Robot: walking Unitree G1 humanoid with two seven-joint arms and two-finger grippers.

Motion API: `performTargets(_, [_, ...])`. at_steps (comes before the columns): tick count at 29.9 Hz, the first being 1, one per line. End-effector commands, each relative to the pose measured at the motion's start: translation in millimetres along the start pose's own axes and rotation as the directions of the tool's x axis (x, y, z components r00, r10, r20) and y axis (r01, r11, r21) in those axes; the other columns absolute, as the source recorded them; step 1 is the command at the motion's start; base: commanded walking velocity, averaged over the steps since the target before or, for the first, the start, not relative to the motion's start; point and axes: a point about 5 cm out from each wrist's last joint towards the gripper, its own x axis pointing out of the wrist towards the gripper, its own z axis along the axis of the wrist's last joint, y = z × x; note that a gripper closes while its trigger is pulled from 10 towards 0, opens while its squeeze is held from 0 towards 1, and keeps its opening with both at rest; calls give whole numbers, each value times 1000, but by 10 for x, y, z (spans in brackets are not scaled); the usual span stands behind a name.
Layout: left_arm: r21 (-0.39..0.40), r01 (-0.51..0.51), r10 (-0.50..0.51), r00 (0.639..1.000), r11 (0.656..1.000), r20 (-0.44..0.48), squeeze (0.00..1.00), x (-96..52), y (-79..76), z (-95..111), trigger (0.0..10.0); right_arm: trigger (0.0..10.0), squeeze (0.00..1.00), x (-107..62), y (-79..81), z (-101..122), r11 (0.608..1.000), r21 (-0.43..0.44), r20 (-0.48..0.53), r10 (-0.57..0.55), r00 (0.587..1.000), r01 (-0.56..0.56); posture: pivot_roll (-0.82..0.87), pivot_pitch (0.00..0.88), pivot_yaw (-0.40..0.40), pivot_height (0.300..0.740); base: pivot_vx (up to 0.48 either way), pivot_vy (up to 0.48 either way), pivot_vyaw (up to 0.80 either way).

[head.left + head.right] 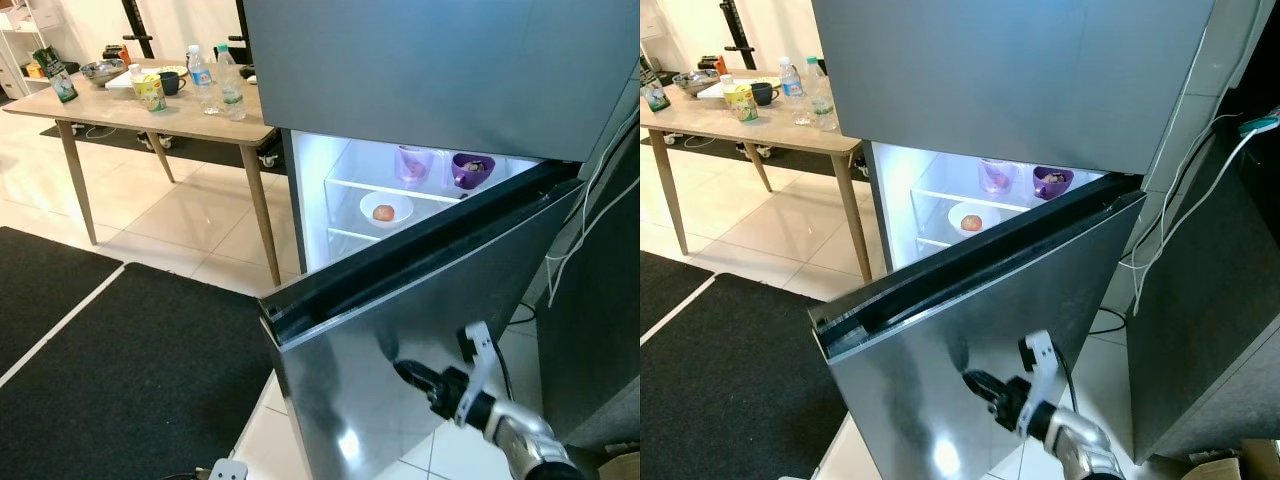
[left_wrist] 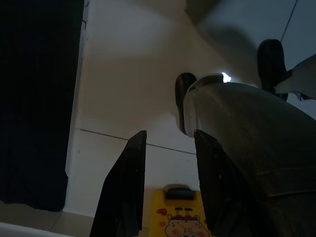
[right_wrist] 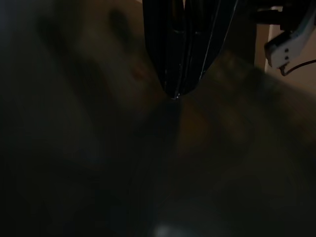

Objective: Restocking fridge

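The steel fridge's lower door [image 1: 430, 320] stands partly open, and the lit inside shows past its top edge. On the glass shelves are a white bowl with a reddish fruit [image 1: 385, 210], a purple bowl [image 1: 472, 168] and a clear pinkish cup [image 1: 413, 163]. My right gripper [image 1: 405, 372] is low against the door's outer face, its fingers [image 3: 175, 59] pressed together with nothing between them. In the left wrist view my left gripper [image 2: 169, 140] hangs above the white floor tiles, open above a yellow carton with a cartoon print [image 2: 180, 219].
A wooden table [image 1: 120, 112] at the left holds water bottles [image 1: 203, 78], a yellow carton [image 1: 150, 92], a dark mug and a bowl. Black mats [image 1: 120, 370] cover the floor before the fridge. White cables [image 1: 1180, 200] hang beside a dark cabinet on the right.
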Motion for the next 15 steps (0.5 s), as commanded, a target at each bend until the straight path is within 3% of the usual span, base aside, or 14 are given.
performTargets(1, [6, -20, 21, 999, 1000, -26, 0, -27, 73, -82, 10000, 10000, 0, 229, 64, 290, 995, -90, 56, 49, 997, -44, -27, 0, 16, 740, 0, 0, 0])
performTargets(4, [-4, -27, 27, 999, 1000, -30, 0, -35, 88, -113, 10000, 10000, 0, 453, 117, 579, 987, -160, 103, 40, 994, -23, -18, 3, 13, 740, 0, 0, 0])
performTargets(7, [-6, -28, 27, 999, 1000, -31, 0, -38, 92, -125, 10000, 10000, 0, 545, 128, 731, 982, -188, 149, -5, 989, 33, -18, 3, 13, 740, 0, 0, 0])
performTargets(8, [-6, -28, 27, 999, 1000, -31, 0, -38, 92, -125, 10000, 10000, 0, 545, 128, 731, 982, -188, 149, -5, 989, 33, -18, 3, 13, 740, 0, 0, 0])
performTargets(10, [-8, -28, 28, 999, 1000, -31, 0, -41, 94, -134, 10000, 10000, 0, 633, 110, 956, 966, -201, 237, -112, 965, 162, -14, 3, 13, 740, 0, 0, 0])
performTargets(12, [-8, -28, 28, 999, 1000, -31, 0, -41, 94, -134, 10000, 10000, 0, 633, 110, 956, 966, -201, 237, -112, 965, 162, -14, 3, 13, 740, 0, 0, 0])
performTargets(15, [-12, -28, 28, 999, 1000, -29, 0, -41, 95, -132, 10000, 10000, 0, 645, 68, 1083, 934, -210, 298, -220, 929, 289, -12, 3, 13, 740, 0, 0, 0])
